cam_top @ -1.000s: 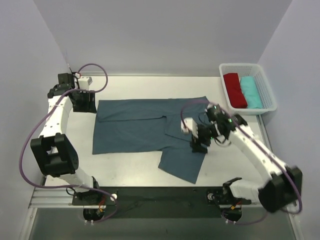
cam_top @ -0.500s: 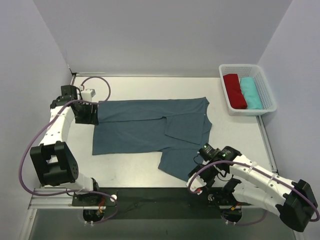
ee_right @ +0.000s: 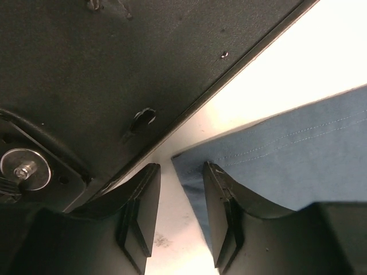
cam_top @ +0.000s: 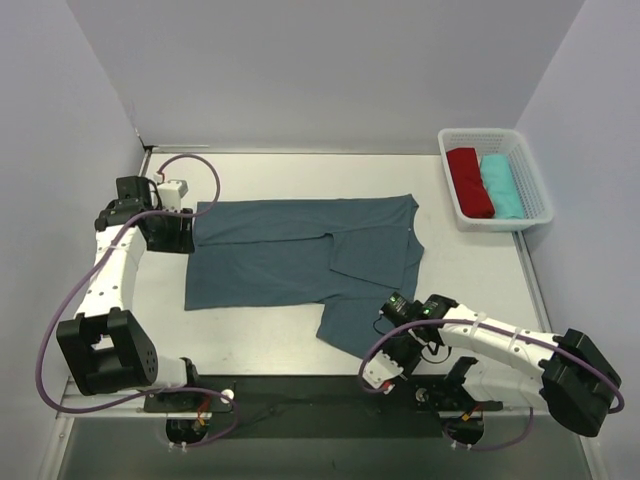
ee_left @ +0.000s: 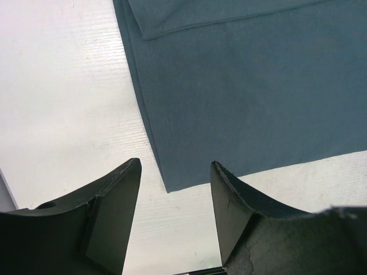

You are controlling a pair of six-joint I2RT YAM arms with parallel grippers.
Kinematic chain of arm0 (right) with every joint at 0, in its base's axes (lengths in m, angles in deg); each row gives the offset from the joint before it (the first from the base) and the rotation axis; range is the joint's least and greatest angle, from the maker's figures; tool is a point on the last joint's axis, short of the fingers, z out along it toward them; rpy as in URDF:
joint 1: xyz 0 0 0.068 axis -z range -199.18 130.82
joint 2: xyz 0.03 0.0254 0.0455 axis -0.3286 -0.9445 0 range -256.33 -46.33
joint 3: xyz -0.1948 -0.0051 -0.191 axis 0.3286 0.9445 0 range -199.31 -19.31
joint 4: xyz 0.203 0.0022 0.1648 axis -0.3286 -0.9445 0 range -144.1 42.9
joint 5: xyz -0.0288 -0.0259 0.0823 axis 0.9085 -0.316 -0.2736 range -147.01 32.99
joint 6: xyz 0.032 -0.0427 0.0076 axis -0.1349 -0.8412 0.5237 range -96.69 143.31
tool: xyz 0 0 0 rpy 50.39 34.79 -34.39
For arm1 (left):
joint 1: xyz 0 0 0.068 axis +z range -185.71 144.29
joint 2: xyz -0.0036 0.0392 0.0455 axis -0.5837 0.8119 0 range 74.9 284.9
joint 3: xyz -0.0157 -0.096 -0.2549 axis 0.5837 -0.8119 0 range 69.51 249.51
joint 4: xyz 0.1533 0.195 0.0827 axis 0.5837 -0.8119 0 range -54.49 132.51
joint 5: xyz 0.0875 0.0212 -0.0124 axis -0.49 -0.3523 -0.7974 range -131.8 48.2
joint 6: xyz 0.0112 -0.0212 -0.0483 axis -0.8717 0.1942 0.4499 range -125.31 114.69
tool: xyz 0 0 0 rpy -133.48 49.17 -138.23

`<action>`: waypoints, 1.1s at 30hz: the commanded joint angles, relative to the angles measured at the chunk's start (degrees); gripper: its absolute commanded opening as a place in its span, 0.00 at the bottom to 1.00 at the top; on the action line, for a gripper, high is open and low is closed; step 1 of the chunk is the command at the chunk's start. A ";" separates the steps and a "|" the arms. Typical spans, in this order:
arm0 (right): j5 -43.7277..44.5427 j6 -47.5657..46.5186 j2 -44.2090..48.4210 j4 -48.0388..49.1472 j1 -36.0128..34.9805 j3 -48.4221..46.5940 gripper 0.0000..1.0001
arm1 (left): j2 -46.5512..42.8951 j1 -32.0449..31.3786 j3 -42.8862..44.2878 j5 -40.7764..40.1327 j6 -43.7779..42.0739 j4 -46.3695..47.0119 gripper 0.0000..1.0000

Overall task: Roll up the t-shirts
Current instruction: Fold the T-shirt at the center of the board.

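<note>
The slate-blue t-shirt [cam_top: 290, 255] lies flat on the white table, partly folded, with a flap [cam_top: 355, 320] reaching toward the near edge. My left gripper [cam_top: 183, 232] is open and empty at the shirt's far-left edge. In the left wrist view [ee_left: 175, 167] a shirt corner [ee_left: 172, 182] lies on the table just ahead of the jaws. My right gripper [cam_top: 392, 348] is open and low over the flap's near corner. In the right wrist view [ee_right: 180, 169] that corner [ee_right: 189, 166] sits between the fingertips, with the right finger over the cloth [ee_right: 298, 149].
A white basket [cam_top: 533, 170] at the far right holds a red roll [cam_top: 468, 180] and a teal roll [cam_top: 500, 185]. The black base plate [ee_right: 114, 69] runs along the near table edge, right beside the right gripper.
The right arm swung from the shirt's middle back to the near edge, then shifted left onto the flap's corner. The left gripper moved a little nearer along the shirt's left edge.
</note>
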 commanded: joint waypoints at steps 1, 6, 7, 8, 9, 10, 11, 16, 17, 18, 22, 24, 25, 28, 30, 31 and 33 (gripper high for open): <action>0.82 -1.23 -0.23 -0.20 -1.10 0.44 0.35 | -1.04 0.35 0.22 -0.95 -0.72 0.39 0.62; 1.70 -0.71 -1.73 -0.20 -1.63 -0.08 0.03 | 0.54 0.35 1.36 -1.91 -0.71 0.04 0.62; 2.05 0.17 -1.03 -0.20 -1.46 -0.35 0.01 | 0.71 0.44 1.88 -2.62 -0.80 -0.57 0.62; 2.05 1.57 1.24 -0.37 -0.33 -0.44 0.00 | 0.89 1.22 2.24 -3.67 -1.41 -1.01 0.62; 1.97 3.76 2.74 -0.90 0.38 -0.70 0.00 | 1.33 1.84 2.50 -4.11 -1.68 -1.54 0.62; 2.05 4.91 4.15 -1.51 1.00 -1.40 0.00 | 1.42 2.71 2.76 -4.29 -1.68 -3.20 0.63; 2.31 6.14 6.95 -2.04 1.87 -1.84 0.00 | 1.51 3.85 2.94 -2.73 -0.64 -4.34 0.63; 6.87 15.62 10.75 -4.07 5.31 -5.09 0.00 | 1.07 8.61 -2.75 4.84 0.86 -8.59 0.69; 7.32 17.12 10.93 -3.98 5.49 -5.79 0.00 | 0.89 8.70 -4.51 6.50 1.82 -8.05 0.69; 7.67 18.44 10.67 -3.81 5.66 -6.15 0.00 | 1.15 8.52 -6.18 7.65 2.27 -7.44 0.68; 9.69 25.21 9.61 -3.19 5.75 -7.38 0.00 | 5.01 8.61 -5.85 8.45 4.56 -6.28 0.67; 11.19 27.06 9.79 -2.58 5.92 -7.64 0.00 | 9.13 8.61 -4.54 7.93 3.77 -8.21 0.66; 11.37 27.42 9.96 -2.57 6.45 -7.73 0.00 | 10.11 9.05 -4.53 6.44 3.77 -9.09 0.66; 11.98 28.56 10.66 -2.57 7.33 -7.21 0.00 | 13.10 9.05 -4.53 3.46 2.71 -9.10 0.62; 12.25 28.83 10.93 -2.66 8.30 -6.94 0.00 | 15.12 9.05 -4.96 1.87 2.63 -8.49 0.59; 12.34 28.74 11.19 -2.66 8.56 -6.85 0.00 | 15.83 9.05 -5.40 0.73 2.54 -8.05 0.58; 12.42 28.48 11.37 -2.83 9.00 -6.77 0.00 | 17.58 9.05 -5.58 0.28 2.71 -8.14 0.57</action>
